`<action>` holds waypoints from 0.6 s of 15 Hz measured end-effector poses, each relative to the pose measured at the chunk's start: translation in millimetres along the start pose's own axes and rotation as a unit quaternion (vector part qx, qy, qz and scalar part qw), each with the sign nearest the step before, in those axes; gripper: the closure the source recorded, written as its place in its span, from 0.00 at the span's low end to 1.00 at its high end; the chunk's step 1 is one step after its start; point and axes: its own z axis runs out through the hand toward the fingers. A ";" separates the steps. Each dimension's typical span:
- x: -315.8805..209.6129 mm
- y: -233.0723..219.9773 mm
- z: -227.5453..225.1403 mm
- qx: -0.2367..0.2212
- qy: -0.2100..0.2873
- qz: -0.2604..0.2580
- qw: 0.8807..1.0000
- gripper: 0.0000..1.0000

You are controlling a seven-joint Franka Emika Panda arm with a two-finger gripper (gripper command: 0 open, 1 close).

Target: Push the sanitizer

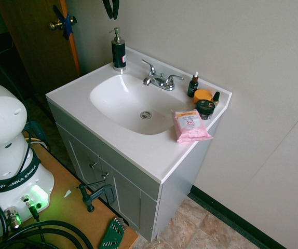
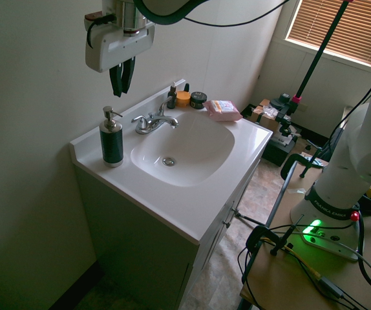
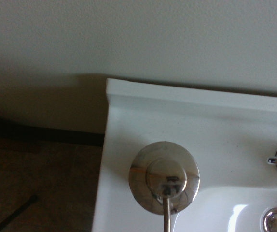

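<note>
Sanitizer stands on the vanity's back corner, gripper above it, apart. Faucet sits behind the basin; wipes pack at the opposite end.

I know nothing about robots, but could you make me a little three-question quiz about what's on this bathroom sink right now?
1. True or false: the end effector is touching the sanitizer.
2. Which item lies nearest the counter's front edge? A) the pink wipes pack B) the orange jar C) the small dropper bottle
3. Fill in: the sanitizer stands in the counter's back corner, on the side nearest the wooden ____.

Key
1. False: the end effector hangs in the air above the sanitizer, well clear of its pump head.
2. A
3. door
</note>
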 end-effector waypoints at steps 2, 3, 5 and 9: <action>2.0 -10.8 11.6 -0.007 0.002 -0.004 1.000 1.00; 3.0 -16.2 17.2 -0.011 0.002 -0.005 1.000 1.00; 2.7 -25.8 26.6 -0.020 0.001 -0.006 1.000 1.00; 8.4 -36.1 31.5 -0.028 0.003 -0.001 1.000 1.00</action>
